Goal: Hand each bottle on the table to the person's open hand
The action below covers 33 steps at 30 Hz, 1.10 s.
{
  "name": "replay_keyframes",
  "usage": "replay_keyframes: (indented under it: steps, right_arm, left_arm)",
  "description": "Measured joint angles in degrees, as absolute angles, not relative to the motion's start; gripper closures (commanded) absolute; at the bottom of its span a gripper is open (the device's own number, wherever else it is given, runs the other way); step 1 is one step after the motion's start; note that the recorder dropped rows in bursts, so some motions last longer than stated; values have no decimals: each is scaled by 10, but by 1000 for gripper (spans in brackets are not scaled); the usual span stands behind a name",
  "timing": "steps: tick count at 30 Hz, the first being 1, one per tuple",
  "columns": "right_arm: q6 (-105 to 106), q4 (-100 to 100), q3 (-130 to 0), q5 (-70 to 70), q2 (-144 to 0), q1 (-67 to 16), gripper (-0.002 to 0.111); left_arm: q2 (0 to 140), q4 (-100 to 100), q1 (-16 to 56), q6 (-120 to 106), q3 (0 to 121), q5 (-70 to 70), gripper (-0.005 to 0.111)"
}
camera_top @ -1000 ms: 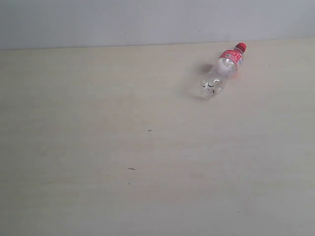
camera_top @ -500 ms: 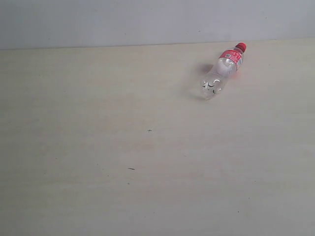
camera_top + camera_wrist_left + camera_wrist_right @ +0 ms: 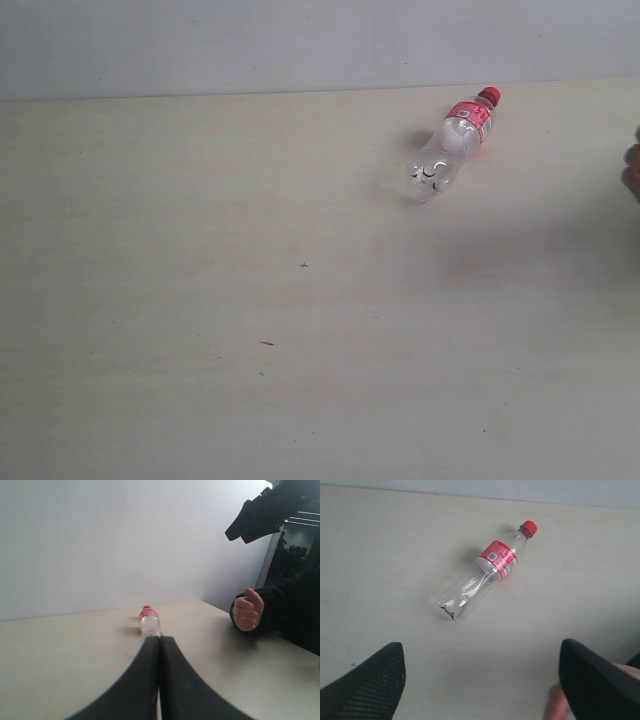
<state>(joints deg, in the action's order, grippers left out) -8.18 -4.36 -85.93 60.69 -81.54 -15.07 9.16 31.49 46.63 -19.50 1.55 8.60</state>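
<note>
At left, a left pincer, shut and empty. Toward the far right corner of the surface, one clear bottle lying flat, cap to that corner, base toward near-left. Over it and likely nearer, a right pincer, wide open and empty. At the right edge, one hand, loosely curled.

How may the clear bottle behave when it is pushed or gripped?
The bottle lies on its side, so a sideways push would probably roll it. It looks empty, so it is likely light. Its clear plastic wall may dent under a firm grip.
</note>
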Motion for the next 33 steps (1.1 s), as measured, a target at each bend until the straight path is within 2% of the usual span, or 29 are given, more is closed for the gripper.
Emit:
replay_keyframes:
  steps: [6,10,17,22,33]
  right_arm:
    - [-90,-44,-859,596,-815,-151,30]
    - [-178,-42,-860,540,-829,-151,30]
    - [-224,8,-860,434,-938,-151,30]
    - [-344,-14,-860,361,-1032,-151,30]
    - [-478,-83,-860,297,-1188,-151,30]
  left_arm:
    - [92,315,466,-195,16,86,107]
    - [92,315,466,-195,16,86,107]
    - [92,315,466,-195,16,86,107]
    - [92,315,466,-195,16,86,107]
    - [92,315,466,-195,16,86,107]
